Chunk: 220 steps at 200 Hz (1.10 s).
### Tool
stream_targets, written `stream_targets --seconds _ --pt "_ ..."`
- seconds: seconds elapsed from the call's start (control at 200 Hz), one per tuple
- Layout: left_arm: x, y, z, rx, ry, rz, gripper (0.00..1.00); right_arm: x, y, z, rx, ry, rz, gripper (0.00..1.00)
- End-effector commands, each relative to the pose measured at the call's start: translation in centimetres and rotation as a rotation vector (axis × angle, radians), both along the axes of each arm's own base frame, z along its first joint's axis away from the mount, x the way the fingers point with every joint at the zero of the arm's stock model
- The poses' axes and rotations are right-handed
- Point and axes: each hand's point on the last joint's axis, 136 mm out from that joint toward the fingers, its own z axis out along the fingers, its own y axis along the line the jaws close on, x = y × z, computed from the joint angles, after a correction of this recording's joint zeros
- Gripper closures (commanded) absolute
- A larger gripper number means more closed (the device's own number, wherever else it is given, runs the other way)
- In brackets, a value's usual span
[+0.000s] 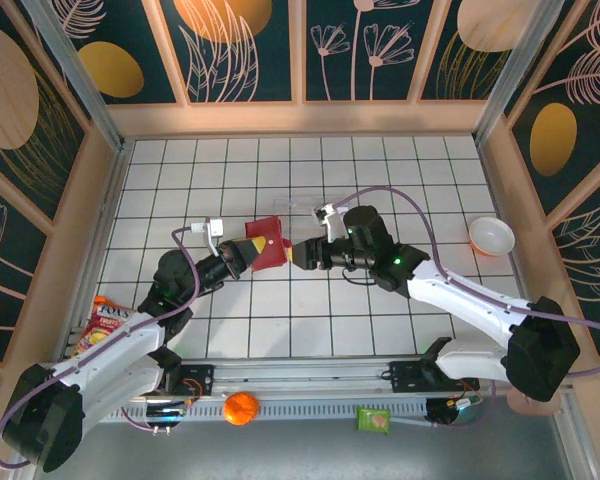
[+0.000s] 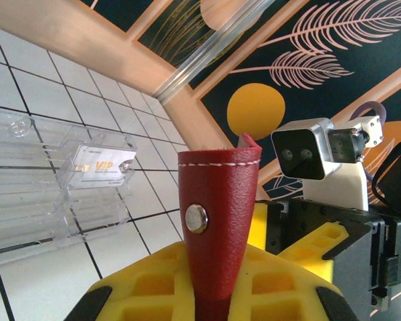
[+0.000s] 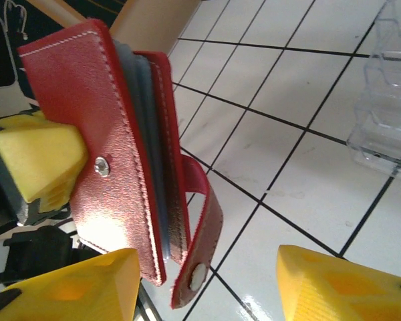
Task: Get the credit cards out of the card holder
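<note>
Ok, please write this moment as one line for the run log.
left pincer: shut on red wallet | right pincer: open beside it | snap tab: undone | pale card: in clear tray

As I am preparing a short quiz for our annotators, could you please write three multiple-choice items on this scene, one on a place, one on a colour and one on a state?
1. Where is the pale VIP card?
A. In the clear tray
B. In a white bowl
C. On the bare tiles

2. What colour is the outside of the card holder?
A. Blue
B. Green
C. Red

3. How is the snap tab?
A. Pressed shut
B. Hanging unfastened
C. Torn off

Answers:
1 A: the left wrist view shows the card inside a compartment of the tray.
2 C: both wrist views show red leather with white stitching.
3 B: in the right wrist view the tab dangles below the card holder with its stud free.
</note>
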Motion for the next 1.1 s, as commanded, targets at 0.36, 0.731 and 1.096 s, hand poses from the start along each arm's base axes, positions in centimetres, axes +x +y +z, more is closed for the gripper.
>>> stream_targets --seconds 0.36,0.731,1.096 --pt "-0.3 -0.2 2.8 -0.046 -0.083 -0.022 1.0 -0.3 1.2 0.2 0.031 -0.019 0.04 0.73" --pt "0.7 -0.6 -1.6 0.035 0.075 -0.01 1.0 -0.2 -1.9 -3.5 -0.146 0.093 -0.113 1.0" --pt "-1.6 -2.7 -14.3 0.27 0.513 -0.131 0.76 -3.8 -4.8 -7.4 -0.226 0.237 -0.198 1.0"
